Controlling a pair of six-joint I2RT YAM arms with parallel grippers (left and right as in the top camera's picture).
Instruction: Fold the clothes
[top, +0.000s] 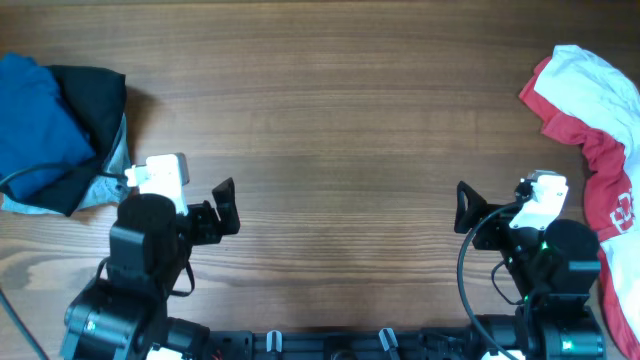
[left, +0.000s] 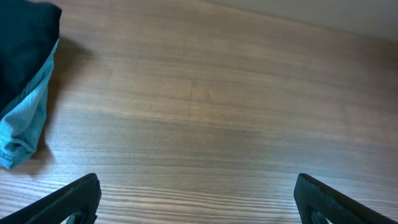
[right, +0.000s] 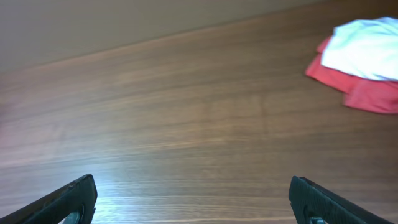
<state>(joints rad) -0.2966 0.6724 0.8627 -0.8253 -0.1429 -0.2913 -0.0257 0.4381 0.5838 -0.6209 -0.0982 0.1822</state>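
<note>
We're seeing the left hand (left: 199, 206) and right hand (right: 193, 204) both hovering over the near edge of the brown wood-grain bench (top: 330, 120), each spread wide open and gripping nothing. Further out, the blue and black clothes (top: 52, 128) are lying folded in a stack at the left edge. The red and white garment (top: 600, 120) is bunching up along the right edge, unfolded.

A brown wood-grain table (top: 330, 110) fills the view, evenly lit.
</note>
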